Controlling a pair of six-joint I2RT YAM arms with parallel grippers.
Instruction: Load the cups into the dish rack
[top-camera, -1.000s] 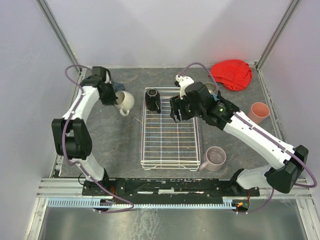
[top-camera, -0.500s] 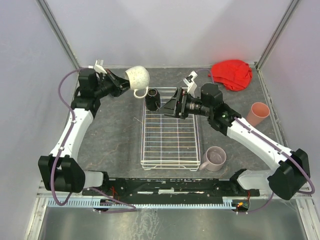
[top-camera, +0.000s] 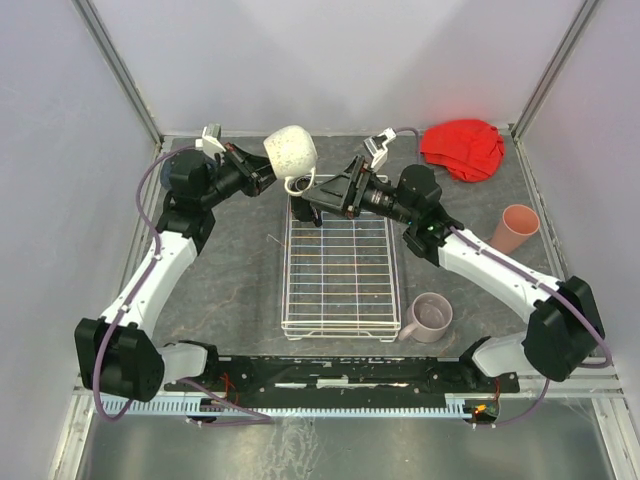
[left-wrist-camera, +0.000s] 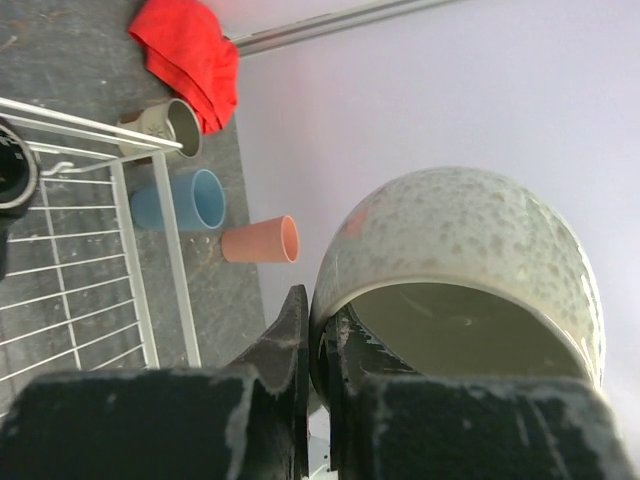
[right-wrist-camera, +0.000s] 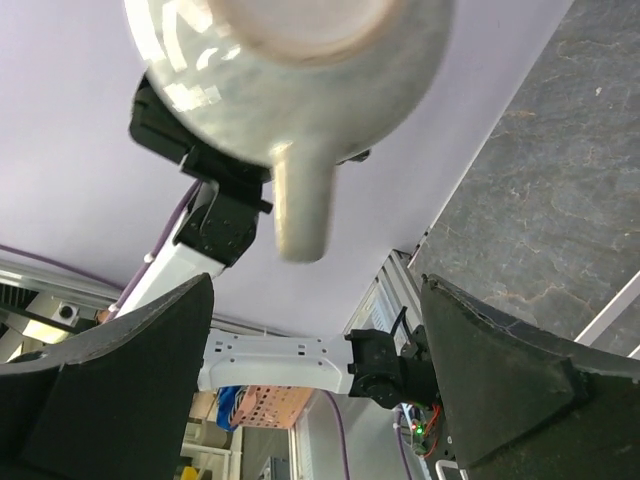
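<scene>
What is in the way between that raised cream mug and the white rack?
The right gripper, open, hovers just beside the cream mug held by the left gripper, above the far end of the dish rack. A black mug fills that far corner; the remaining grid shows bare.

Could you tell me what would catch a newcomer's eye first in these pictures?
The speckled cream mug draws the eye first: the left end effector grips its rim and holds it in the air over the far end of the white dish rack. Facing it, the right end effector is open, close to the mug. The bright red cloth in the far right corner also stands out.
</scene>
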